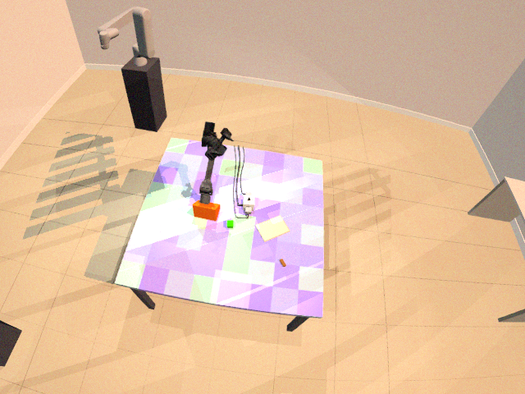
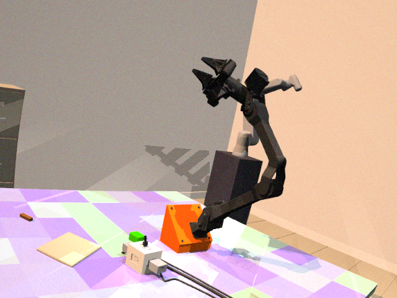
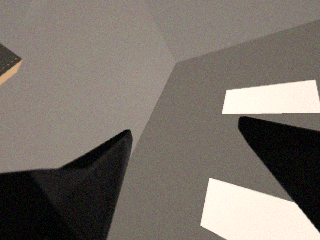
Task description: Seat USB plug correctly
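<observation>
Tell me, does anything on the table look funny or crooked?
Yes. The small black USB plug sticks up tall out of the top of the white power cube instead of sitting flush. The open gripper is empty, raised high above the table and pointing up and away from the plug.

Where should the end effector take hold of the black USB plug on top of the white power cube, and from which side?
Grip the black USB plug by the upright part that shows above the power cube, coming straight down from above. It stands vertically on the top face, with the green block close behind. The end effector is open, high above the table.
</observation>
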Tool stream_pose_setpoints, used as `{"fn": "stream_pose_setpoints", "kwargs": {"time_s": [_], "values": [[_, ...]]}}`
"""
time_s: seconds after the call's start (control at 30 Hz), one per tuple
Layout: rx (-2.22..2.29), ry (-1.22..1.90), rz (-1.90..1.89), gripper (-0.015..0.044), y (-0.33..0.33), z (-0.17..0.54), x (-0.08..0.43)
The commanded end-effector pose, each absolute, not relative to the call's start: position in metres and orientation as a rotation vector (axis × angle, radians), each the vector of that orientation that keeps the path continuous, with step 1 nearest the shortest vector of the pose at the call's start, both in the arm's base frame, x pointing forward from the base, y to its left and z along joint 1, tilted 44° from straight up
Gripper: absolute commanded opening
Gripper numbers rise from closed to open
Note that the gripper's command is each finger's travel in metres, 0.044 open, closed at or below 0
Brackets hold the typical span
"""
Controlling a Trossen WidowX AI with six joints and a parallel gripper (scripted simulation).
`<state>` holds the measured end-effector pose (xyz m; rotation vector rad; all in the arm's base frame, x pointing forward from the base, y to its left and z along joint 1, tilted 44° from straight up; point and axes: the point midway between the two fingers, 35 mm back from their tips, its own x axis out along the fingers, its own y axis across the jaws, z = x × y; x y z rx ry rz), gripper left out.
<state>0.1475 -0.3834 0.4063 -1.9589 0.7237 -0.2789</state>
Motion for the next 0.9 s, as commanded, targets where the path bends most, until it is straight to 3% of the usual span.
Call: {"fn": "stream_pose_setpoints", "kwargs": {"time_s": [0.0, 0.47, 0.67, 0.87], "values": [[-1.8, 0.631, -0.086, 0.044, -0.369, 0.354, 0.201], [-1.333, 0.434, 0.649, 0.044, -0.222, 0.216, 0.325], [-1.12, 0.412, 1.016, 0.044, -0.128, 0.17, 0.338], [-0.884, 0.442, 1.423, 0.044, -0.028, 0.139, 0.317]]}}
